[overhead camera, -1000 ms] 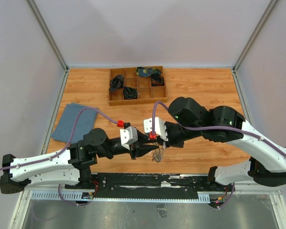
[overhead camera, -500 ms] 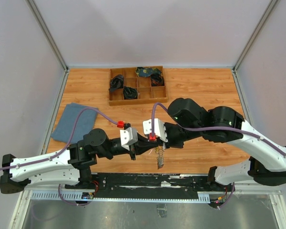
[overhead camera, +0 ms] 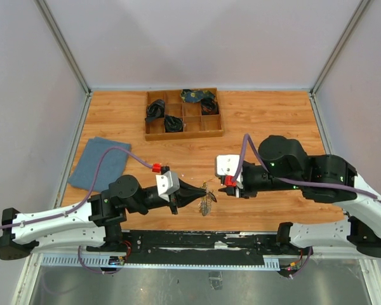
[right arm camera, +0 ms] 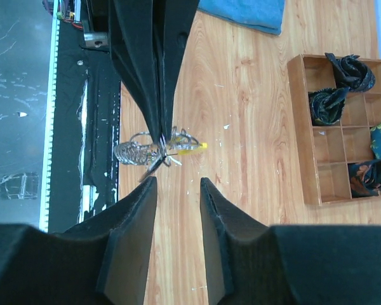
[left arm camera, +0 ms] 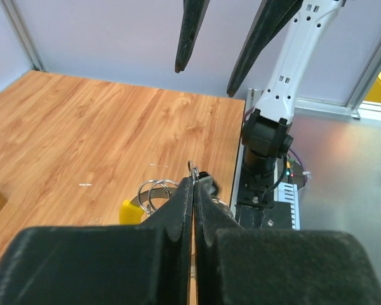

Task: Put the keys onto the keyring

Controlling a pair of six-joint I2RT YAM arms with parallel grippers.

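Observation:
The keyring (left arm camera: 155, 190) is a set of thin metal loops with a short yellow piece (left arm camera: 128, 211). It hangs well above the wood, and my left gripper (left arm camera: 192, 183) is shut on its upper edge. In the right wrist view the silvery keys (right arm camera: 132, 153) fan out to the left of that pinch, and the yellow piece (right arm camera: 192, 148) sticks out to the right. From above, the bunch (overhead camera: 207, 202) hangs at the left gripper's (overhead camera: 200, 193) tip near the table's front. My right gripper (right arm camera: 178, 184) stands open a short way off, with nothing between its fingers.
A wooden compartment tray (overhead camera: 183, 135) with dark cloth bundles stands at the back. A blue cloth (overhead camera: 95, 162) lies at the left. The black base rail (overhead camera: 197, 240) runs along the front edge right beside the bunch.
My left gripper has shut on the keyring. The right gripper has opened, let go of the bunch and drawn back to the right.

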